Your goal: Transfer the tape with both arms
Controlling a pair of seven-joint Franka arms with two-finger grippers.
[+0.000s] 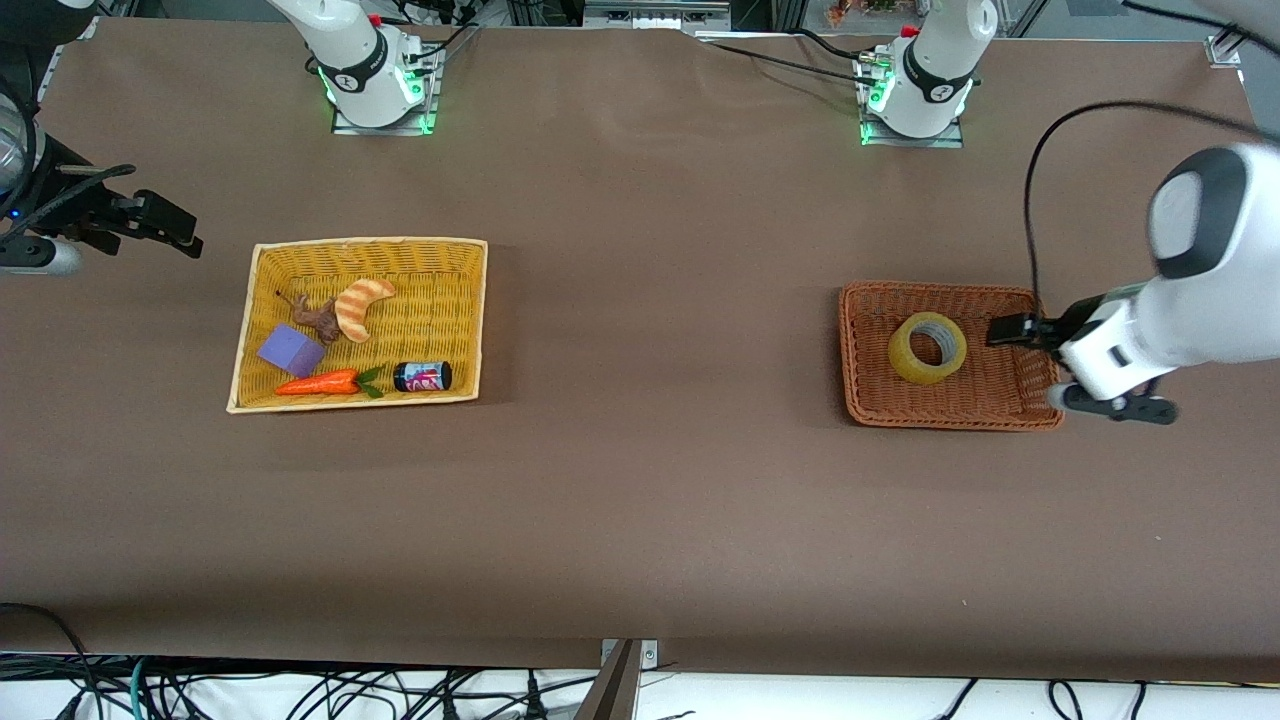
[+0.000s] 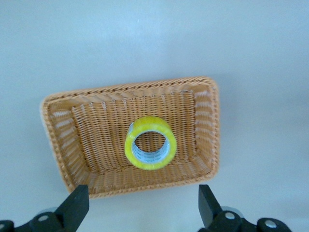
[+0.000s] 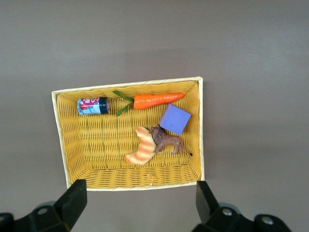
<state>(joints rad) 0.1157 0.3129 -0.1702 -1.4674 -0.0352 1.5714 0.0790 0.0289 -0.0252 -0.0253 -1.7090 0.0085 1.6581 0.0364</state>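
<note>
The tape (image 1: 927, 347), a yellowish ring with a grey core, lies flat in the middle of a brown wicker basket (image 1: 848, 350) toward the left arm's end of the table. In the left wrist view the tape (image 2: 150, 142) sits in the basket (image 2: 48, 125). My left gripper (image 1: 1003, 330) hangs open and empty in the air by the basket's rim; between its jaws (image 2: 144, 208) I see bare table. My right gripper (image 1: 185, 235) is open and empty, up in the air beside a yellow basket (image 1: 370, 242); it also shows in the right wrist view (image 3: 140, 205).
The yellow basket (image 3: 128, 84) holds an orange-striped croissant toy (image 1: 360, 305), a brown animal figure (image 1: 318, 318), a purple block (image 1: 291, 350), a carrot (image 1: 320, 382) and a small can (image 1: 422, 376). Brown table lies between the two baskets.
</note>
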